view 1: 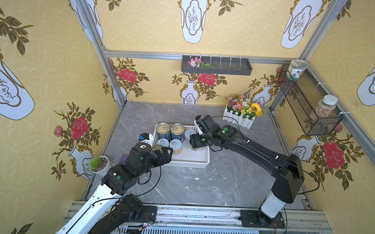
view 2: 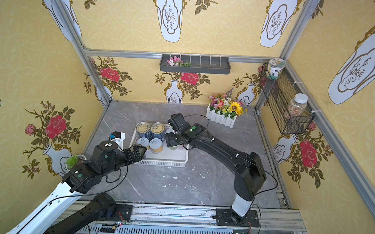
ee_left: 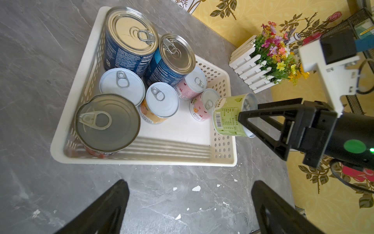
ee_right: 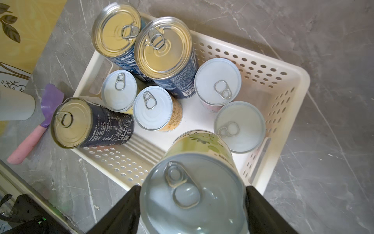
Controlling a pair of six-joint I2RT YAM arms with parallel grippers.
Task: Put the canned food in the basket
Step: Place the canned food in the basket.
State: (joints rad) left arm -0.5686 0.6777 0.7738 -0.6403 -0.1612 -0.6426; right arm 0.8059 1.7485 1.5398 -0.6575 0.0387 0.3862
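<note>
Grey marble tabletop [view 1: 200, 184] lies beneath the right gripper [ee_right: 192, 190], which is clamped on a tilted green-labelled tin [ee_left: 228, 115] over the right edge of the white basket [ee_left: 141, 160], its arm [view 1: 257, 152] reaching in with the wrist bent down. Seven other tins [ee_left: 162, 99] stand inside. The left gripper [ee_left: 190, 184] hovers with its jaws apart and empty by the near-left corner.

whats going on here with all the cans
The right fingers hold a green can, tilted, at the rim of the white basket. Seven other cans already sit inside it. The left fingers are open and empty over the table beside the basket.
</note>
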